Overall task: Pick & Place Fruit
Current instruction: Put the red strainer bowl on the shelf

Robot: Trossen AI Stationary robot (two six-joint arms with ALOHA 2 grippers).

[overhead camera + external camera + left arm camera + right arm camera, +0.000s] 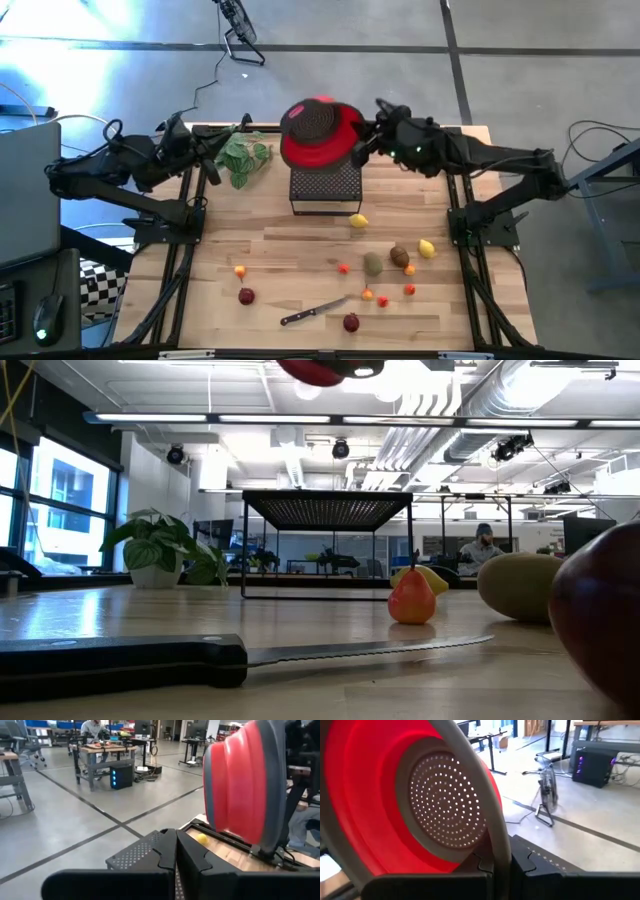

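The left gripper, fingers pressed together on nothing, waited at the bench's ten o'clock by the leafy sprig. The right gripper pinched the red colander's rim at twelve o'clock above the mesh rack; that edge grip looked liable to slip. The fruit, small rounded lemons, ovals and red balls, lay scattered around five o'clock.
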